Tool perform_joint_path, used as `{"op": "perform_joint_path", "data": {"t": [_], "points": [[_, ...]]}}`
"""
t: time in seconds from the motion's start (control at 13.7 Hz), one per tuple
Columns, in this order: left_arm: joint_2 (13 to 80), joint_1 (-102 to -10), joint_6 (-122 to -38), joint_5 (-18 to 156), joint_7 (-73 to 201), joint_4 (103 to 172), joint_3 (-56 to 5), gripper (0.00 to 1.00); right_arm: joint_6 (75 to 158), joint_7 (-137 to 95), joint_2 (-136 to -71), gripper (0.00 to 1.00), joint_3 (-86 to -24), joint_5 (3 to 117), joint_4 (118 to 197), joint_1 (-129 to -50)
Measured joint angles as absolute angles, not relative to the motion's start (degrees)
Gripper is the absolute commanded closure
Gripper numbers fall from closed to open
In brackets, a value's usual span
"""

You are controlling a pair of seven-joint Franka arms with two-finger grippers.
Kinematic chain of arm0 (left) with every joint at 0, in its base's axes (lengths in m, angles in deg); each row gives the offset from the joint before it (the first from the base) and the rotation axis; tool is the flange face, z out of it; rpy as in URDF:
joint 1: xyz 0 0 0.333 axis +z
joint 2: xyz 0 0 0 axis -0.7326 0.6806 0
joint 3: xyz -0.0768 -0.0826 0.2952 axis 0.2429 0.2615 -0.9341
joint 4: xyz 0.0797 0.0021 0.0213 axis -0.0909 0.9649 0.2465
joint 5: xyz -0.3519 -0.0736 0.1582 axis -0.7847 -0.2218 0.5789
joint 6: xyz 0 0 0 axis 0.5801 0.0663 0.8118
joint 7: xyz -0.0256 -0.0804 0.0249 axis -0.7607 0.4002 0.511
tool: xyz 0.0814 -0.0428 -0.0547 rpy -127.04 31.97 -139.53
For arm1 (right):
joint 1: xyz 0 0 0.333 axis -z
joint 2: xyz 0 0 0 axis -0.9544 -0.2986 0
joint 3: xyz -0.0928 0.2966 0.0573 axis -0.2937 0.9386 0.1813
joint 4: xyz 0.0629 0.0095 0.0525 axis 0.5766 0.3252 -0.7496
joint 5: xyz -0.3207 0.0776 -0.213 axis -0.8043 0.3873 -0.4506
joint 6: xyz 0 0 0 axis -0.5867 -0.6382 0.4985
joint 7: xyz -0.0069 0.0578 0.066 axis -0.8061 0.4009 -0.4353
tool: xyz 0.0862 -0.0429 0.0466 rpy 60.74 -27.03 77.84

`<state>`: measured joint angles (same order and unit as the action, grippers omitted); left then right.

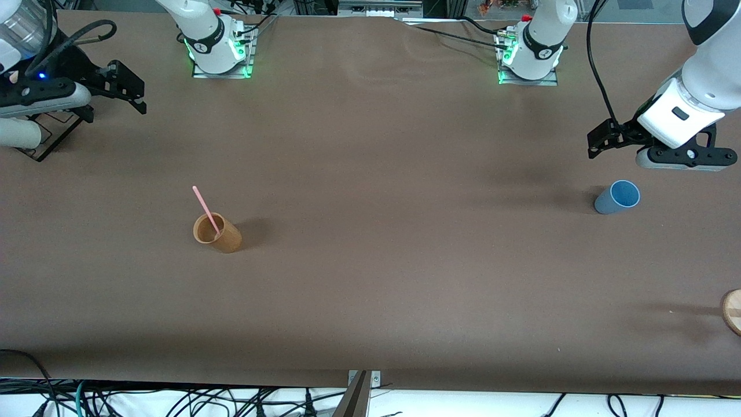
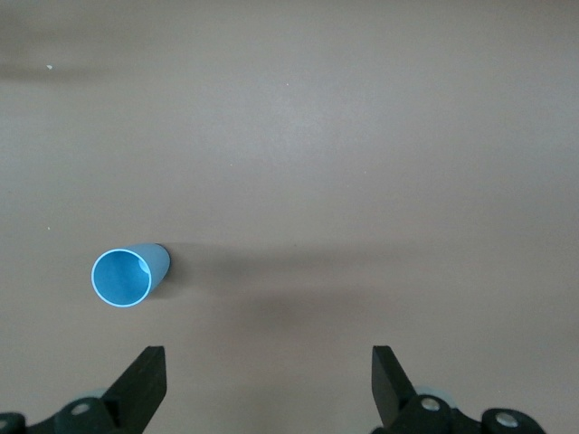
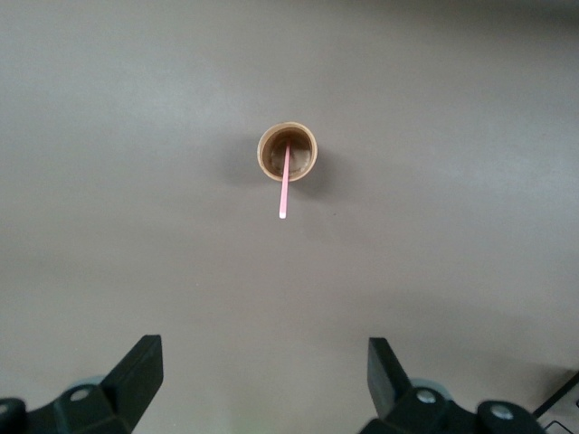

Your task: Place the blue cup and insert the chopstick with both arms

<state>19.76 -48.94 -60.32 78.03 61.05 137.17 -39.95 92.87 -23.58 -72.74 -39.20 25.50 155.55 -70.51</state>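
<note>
The blue cup (image 1: pixel 617 197) stands upright on the table at the left arm's end; it also shows in the left wrist view (image 2: pixel 122 276). The pink chopstick (image 1: pixel 205 208) leans inside the orange-brown cup (image 1: pixel 217 233) toward the right arm's end; the right wrist view shows the chopstick (image 3: pixel 285 185) in that cup (image 3: pixel 288 152). My left gripper (image 1: pixel 597 143) is open and empty over bare table close to the blue cup; the left wrist view shows it (image 2: pixel 269 380). My right gripper (image 1: pixel 134 87) is open and empty, raised at the right arm's end, away from the brown cup; the right wrist view shows it (image 3: pixel 265 375).
A round wooden disc (image 1: pixel 733 311) lies at the table's edge at the left arm's end, nearer to the front camera than the blue cup. A dark frame (image 1: pixel 49 136) lies under the right arm. The arms' bases (image 1: pixel 220 49) stand along the table's back edge.
</note>
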Motion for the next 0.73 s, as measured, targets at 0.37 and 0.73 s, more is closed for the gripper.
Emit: {"op": "perform_joint_path", "data": {"t": [0.37, 0.73], "points": [[19.8, -49.0, -60.2, 78.0, 61.0, 137.2, -40.0, 0.00, 94.5, -23.6, -72.5, 0.00, -39.2, 25.5, 158.5, -70.5], [19.8, -49.0, -59.9, 78.0, 61.0, 137.2, -40.0, 0.00, 95.8, -23.5, -72.0, 0.00, -39.2, 25.5, 160.2, -70.6]]}}
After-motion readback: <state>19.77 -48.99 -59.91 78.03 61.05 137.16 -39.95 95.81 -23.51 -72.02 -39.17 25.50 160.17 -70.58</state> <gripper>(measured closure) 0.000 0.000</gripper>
